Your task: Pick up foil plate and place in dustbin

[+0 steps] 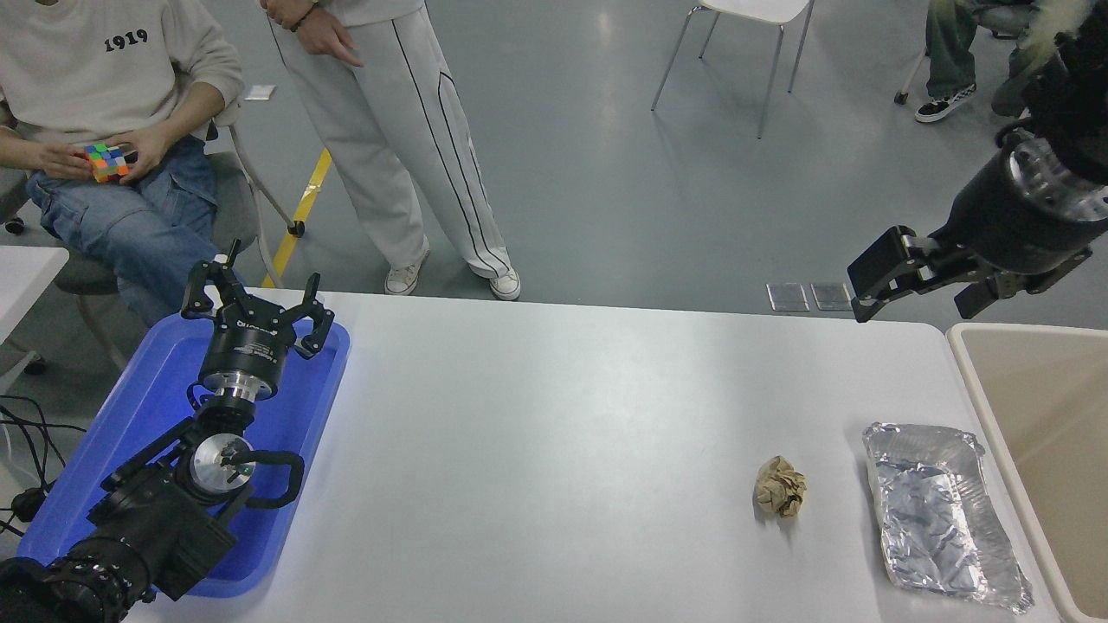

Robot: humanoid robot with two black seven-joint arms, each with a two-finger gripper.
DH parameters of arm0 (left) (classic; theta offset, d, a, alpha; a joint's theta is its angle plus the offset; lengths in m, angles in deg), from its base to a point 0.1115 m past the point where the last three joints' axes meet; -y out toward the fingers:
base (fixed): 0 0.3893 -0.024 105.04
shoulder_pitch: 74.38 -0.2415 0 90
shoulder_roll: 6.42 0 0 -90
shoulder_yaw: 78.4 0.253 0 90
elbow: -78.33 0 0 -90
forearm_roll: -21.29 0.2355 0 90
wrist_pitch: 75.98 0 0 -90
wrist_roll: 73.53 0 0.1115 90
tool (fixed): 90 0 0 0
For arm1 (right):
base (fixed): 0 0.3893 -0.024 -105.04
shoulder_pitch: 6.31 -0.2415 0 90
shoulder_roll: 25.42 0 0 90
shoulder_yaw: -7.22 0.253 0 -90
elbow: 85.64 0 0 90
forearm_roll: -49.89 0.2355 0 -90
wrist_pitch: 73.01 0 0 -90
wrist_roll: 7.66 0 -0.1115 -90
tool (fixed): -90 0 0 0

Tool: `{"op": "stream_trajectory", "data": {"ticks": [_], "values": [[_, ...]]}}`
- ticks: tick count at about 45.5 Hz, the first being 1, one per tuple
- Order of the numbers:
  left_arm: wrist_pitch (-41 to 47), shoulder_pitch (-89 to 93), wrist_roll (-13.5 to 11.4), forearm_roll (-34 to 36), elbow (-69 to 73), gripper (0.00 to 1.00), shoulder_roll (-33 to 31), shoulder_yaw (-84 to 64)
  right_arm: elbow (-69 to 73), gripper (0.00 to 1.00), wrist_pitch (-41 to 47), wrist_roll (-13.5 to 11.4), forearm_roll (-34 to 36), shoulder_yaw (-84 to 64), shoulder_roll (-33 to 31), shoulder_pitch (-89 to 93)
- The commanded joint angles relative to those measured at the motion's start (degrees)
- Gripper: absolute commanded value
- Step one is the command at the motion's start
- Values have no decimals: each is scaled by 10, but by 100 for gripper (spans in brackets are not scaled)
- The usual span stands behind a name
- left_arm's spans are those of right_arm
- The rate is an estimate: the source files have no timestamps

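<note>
Right end effector (917,281) hangs high over the far right of the worktop (554,415), nothing in it; its fingers look parted, though the angle is poor and I would not swear how wide; it sits well apart from the foil plate (939,515), so the pickup is not yet begun. The foil plate lies flat at the near right, long side running just beside the dustbin (961,346), which makes for a short carry once it is lifted. A crumpled brown paper ball (781,487) rests near the plate's left, not touching it, so a descent from above should miss it. Left end effector (256,298) is parked over the blue tray (286,484) at the far left, fingers spread, out of the way.
</note>
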Motion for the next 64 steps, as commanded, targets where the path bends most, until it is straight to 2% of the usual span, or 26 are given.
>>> {"op": "stream_trajectory", "data": {"ticks": [1,44,64], "values": [[0,0,-1,0,0,100,0,0,-1,100,0,0,1,0,-1,2],[0,-1,0,0,0,100,0,-1,0,100,0,0,0,1,-3,2],[0,-1,0,0,0,100,0,-1,0,100,0,0,1,-51,-7,35]]}}
